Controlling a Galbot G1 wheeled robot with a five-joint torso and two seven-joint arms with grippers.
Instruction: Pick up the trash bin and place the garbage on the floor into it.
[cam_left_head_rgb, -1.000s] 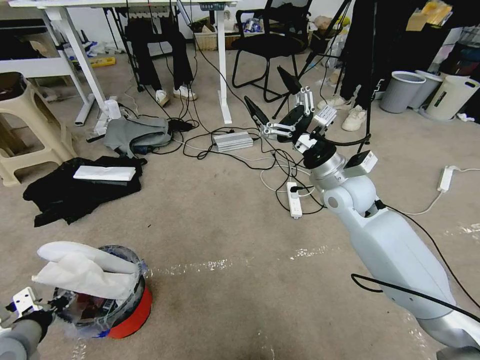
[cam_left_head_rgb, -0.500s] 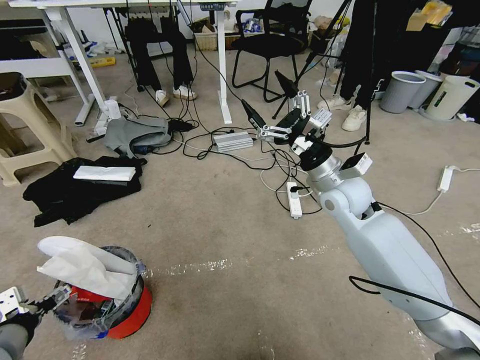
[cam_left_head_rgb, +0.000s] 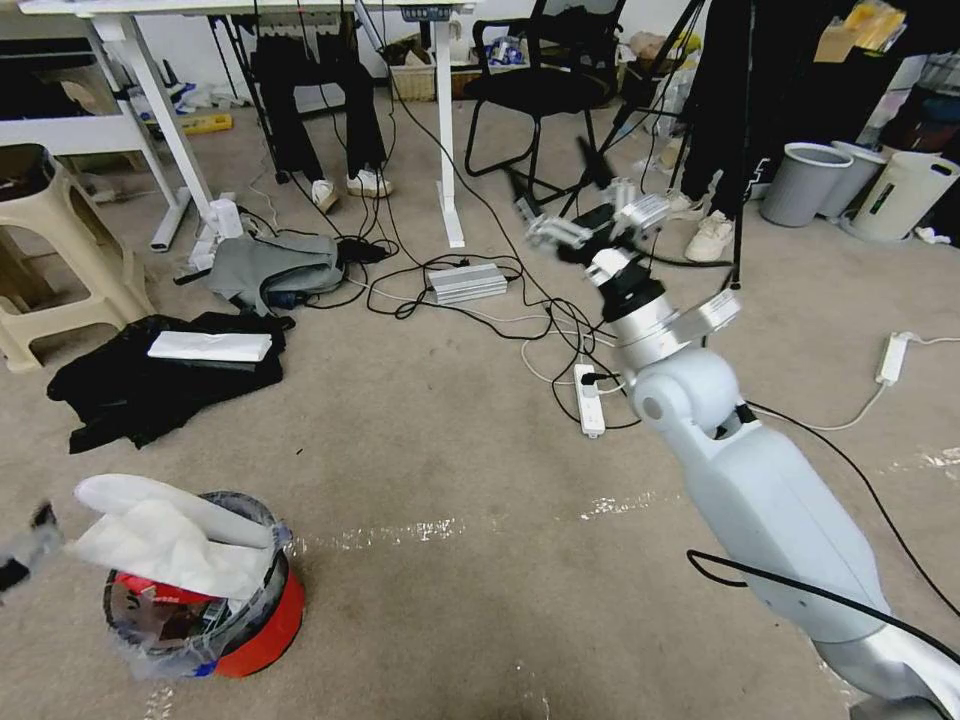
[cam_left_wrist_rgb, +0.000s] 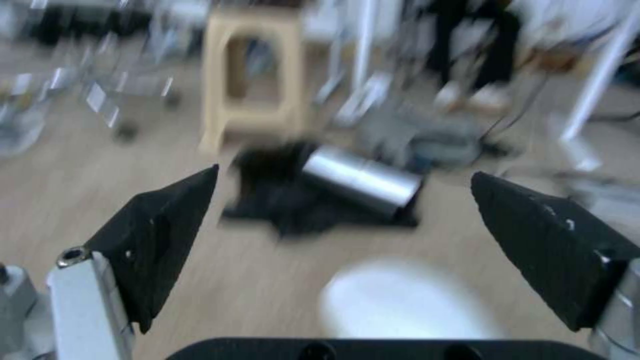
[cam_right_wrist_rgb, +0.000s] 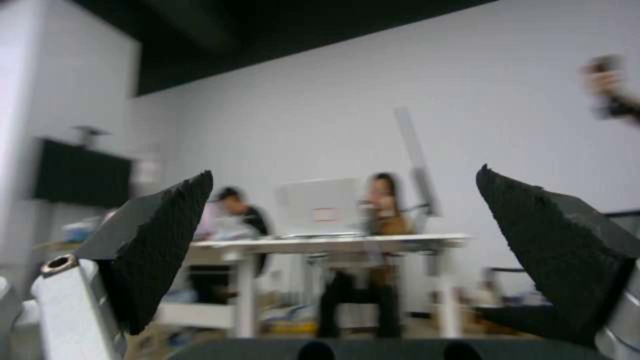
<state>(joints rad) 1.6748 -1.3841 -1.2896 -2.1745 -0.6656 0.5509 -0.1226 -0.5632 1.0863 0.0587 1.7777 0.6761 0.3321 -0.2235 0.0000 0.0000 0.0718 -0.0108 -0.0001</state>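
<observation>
I'm parking the trash bin (cam_left_head_rgb: 205, 610) on the floor (cam_left_head_rgb: 480, 600) (stuffed with white paper), probably finished; both my left hand (cam_left_wrist_rgb: 343, 220) and right hand (cam_left_head_rgb: 580, 215) are gaping empty.

The small round red plastic trash bin (cam_left_head_rgb: 215, 610) stands near left on the beige short-pile carpet floor (cam_left_head_rgb: 460, 440); white tissues (cam_left_head_rgb: 170, 535) lie in it.

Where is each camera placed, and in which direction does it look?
Head view: on the head, looking down at the floor, trash bin, right arm.
Left wrist view: between open left gripper fingers, facing black clothes, stool.
Right wrist view: open right gripper, facing a distant desk.
Shared: head and left wrist see clothes, stool.
</observation>
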